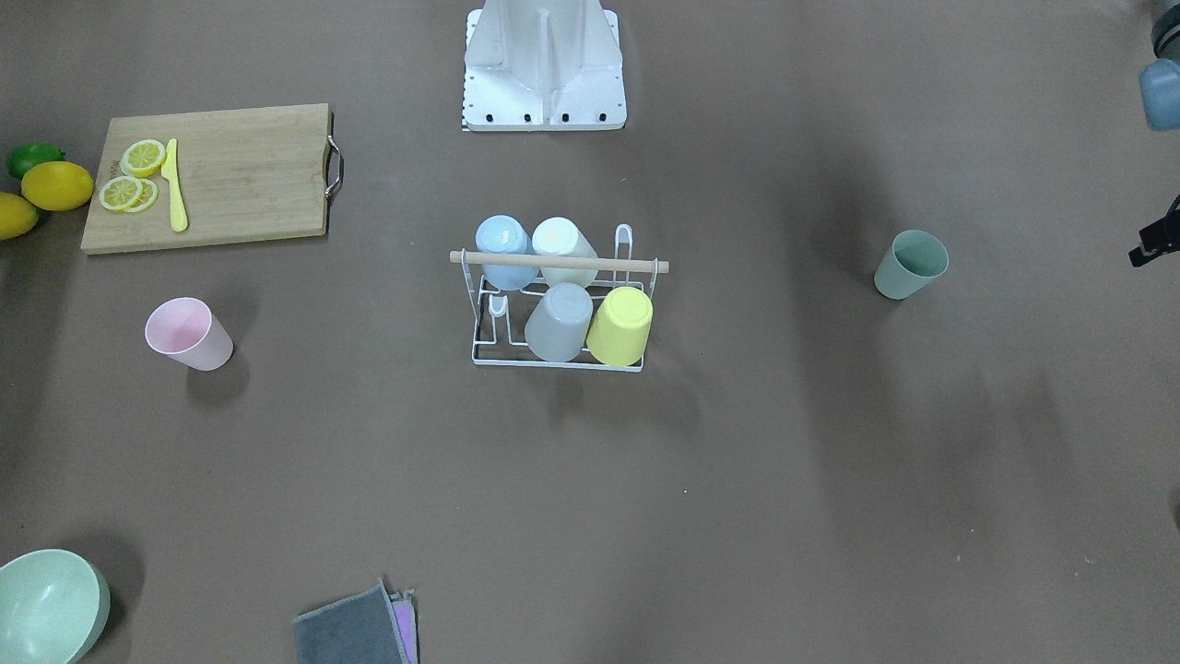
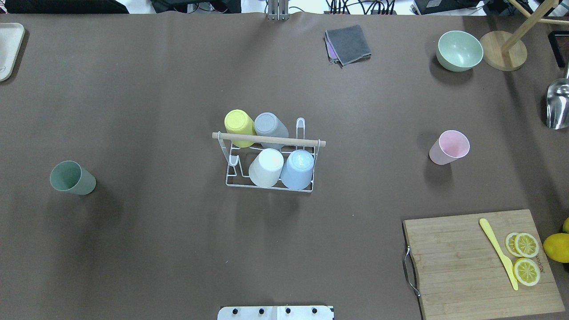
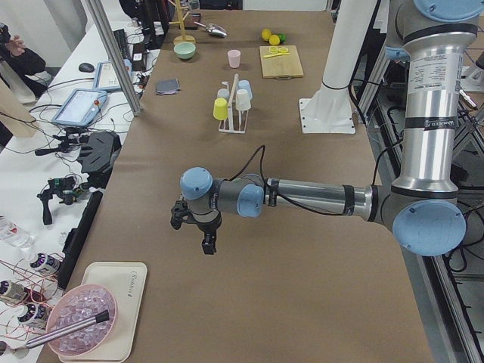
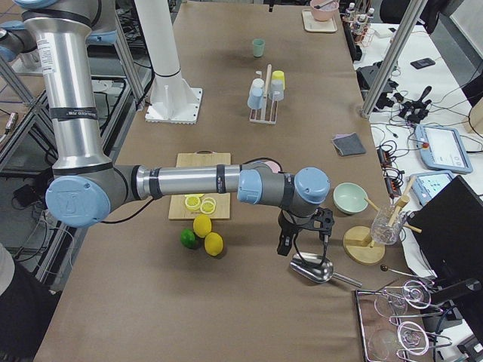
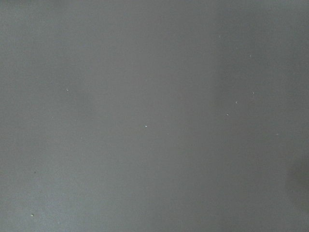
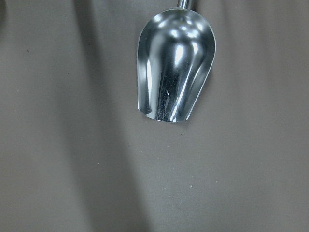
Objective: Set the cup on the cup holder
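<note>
Near right corner: wooden cutting board (image 2: 462, 262); the burnt-in mark at its edge is too small to read.

Centre of surface (image 2: 155, 111): cup holder (image 2: 266, 139), white wire with a light wooden rod across the top. Upturned on its prongs are a blue cup (image 2: 298, 169) and white cup (image 2: 266, 166) in the near row, and a yellow cup (image 2: 239, 125) and grey cup (image 2: 270, 126) in the far row. Two prongs are bare. Open surface on every side.

Toward left edge: green cup (image 2: 71, 178), upright.

Toward right edge: pink cup (image 2: 450, 147), upright.

Left end: left hand (image 3: 193, 233) above bare surface; grip open and empty.

Right edge: right hand (image 4: 303, 240) above metal scoop (image 6: 175, 67); grip open and empty.

Far edge: grey cloth (image 2: 349, 44), green bowl (image 2: 459, 50).
</note>
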`<state>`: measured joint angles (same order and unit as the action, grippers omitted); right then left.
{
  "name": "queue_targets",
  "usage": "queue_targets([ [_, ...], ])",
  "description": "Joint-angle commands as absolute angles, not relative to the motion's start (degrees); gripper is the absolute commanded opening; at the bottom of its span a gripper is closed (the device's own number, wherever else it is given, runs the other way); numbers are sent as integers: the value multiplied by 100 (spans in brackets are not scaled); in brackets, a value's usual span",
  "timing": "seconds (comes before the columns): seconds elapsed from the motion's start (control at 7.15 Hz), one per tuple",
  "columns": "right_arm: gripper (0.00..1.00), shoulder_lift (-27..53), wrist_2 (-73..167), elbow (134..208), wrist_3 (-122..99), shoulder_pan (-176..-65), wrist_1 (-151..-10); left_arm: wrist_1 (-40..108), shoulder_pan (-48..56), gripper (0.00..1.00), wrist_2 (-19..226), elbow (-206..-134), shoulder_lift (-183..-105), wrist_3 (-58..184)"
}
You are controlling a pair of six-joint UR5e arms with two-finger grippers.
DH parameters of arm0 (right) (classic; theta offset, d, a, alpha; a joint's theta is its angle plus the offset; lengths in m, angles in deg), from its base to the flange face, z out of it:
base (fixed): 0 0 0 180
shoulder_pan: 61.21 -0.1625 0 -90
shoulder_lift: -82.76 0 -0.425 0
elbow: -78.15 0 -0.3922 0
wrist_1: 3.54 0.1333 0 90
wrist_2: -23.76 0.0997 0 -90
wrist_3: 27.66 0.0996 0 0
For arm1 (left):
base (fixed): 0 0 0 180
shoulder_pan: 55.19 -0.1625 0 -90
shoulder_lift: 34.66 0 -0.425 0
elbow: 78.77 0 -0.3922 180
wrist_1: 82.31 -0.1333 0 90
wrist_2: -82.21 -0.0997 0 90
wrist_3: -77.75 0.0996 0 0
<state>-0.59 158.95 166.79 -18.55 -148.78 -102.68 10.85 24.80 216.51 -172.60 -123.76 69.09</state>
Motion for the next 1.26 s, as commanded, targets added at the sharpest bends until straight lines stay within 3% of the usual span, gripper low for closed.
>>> queue_targets([
  [0.0, 100, 197, 15893, 16718, -1721, -14509, -10268, 1085, 2487, 97, 21633, -17229, -12343, 6879],
  [0.42, 100, 1039, 15990, 16570, -791, -13481, -10329, 1102, 2496, 97, 21659, -17387, -12334, 6756],
  [1.12, 100, 2482, 15875, 15026, -551, -12617, -10321, 1094, 2540, 97, 21607, -17755, -12386, 6747],
])
